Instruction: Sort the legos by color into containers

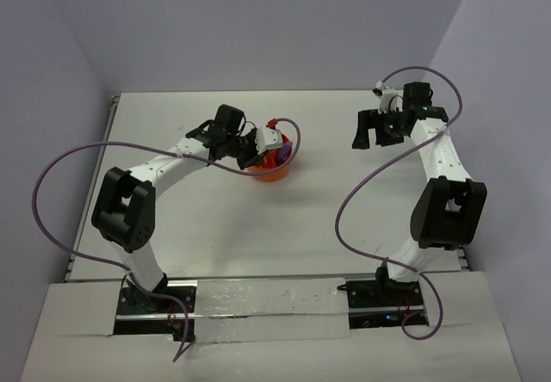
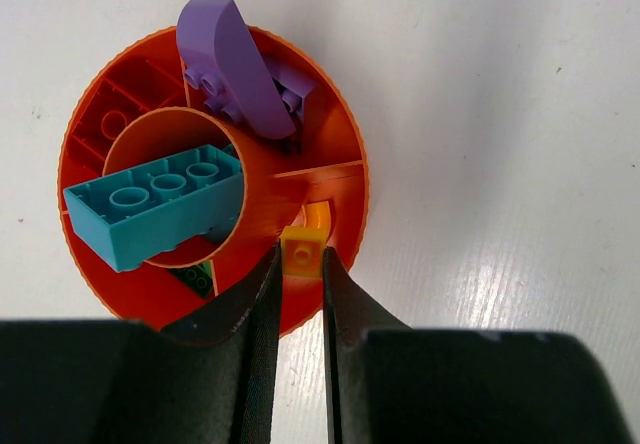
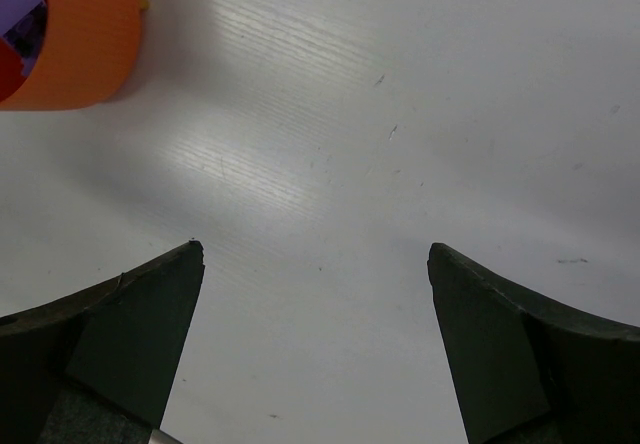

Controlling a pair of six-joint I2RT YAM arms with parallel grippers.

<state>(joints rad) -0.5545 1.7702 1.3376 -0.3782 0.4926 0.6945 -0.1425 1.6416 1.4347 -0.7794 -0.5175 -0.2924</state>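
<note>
Left wrist view points to a misdrop as the main risk: the small yellow-orange brick [image 2: 303,250] hangs right at the rim of the orange bowl [image 2: 350,214], which sits toward the tabletop's [image 2: 500,164] far edge near its middle. An off-centre release could therefore send it onto the tabletop, or over the divider beside the green brick [image 2: 195,279], rather than into the wedge holding the orange round piece [image 2: 318,216]. The left gripper [image 2: 300,260] is nearly closed, pinching that brick by its sides. The right gripper [image 3: 315,252], nearer the far right edge, is spread wide above the tabletop, holding and touching nothing.
</note>
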